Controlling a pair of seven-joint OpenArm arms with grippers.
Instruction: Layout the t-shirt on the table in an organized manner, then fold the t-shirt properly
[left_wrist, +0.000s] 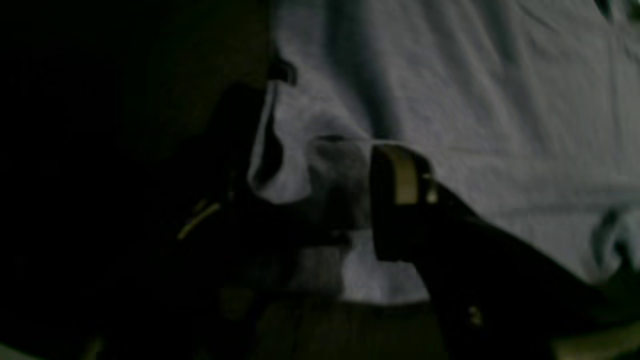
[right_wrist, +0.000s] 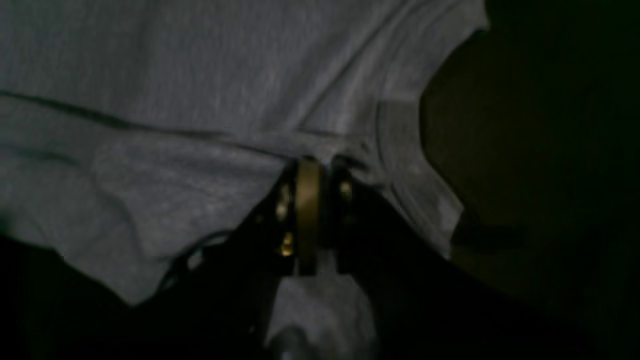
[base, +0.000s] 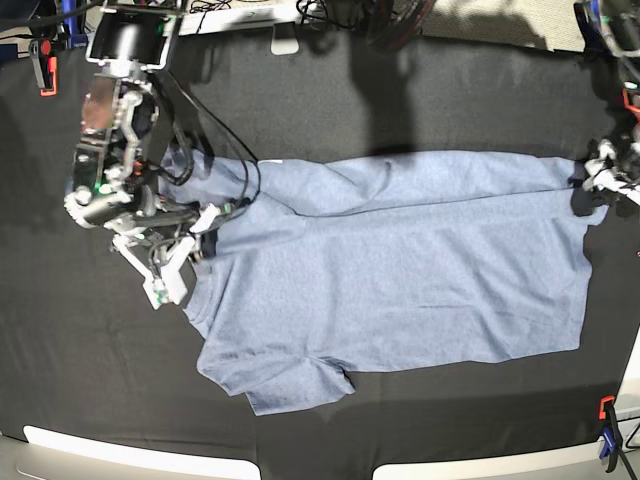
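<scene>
The blue-grey t-shirt (base: 400, 270) lies spread across the black-clothed table (base: 400, 100), its upper long edge folded over and a sleeve near the front. At the shirt's right hem corner, my left gripper (base: 592, 190) stands open. In the left wrist view its jaws (left_wrist: 320, 170) are wide apart, with a limp shirt edge (left_wrist: 475, 100) between them. My right gripper (base: 205, 222) is at the shirt's left end by the neck. Seen from the right wrist, its fingertips (right_wrist: 320, 165) are only a narrow dark slit apart. Shirt fabric (right_wrist: 200, 75) puckers at the tips, and a grip cannot be made out.
Orange-black clamps (base: 45, 65) (base: 607, 440) hold the cloth at the table's edges. Cables and white equipment (base: 285, 40) lie along the back edge. Black cloth shows in front of the shirt and behind it.
</scene>
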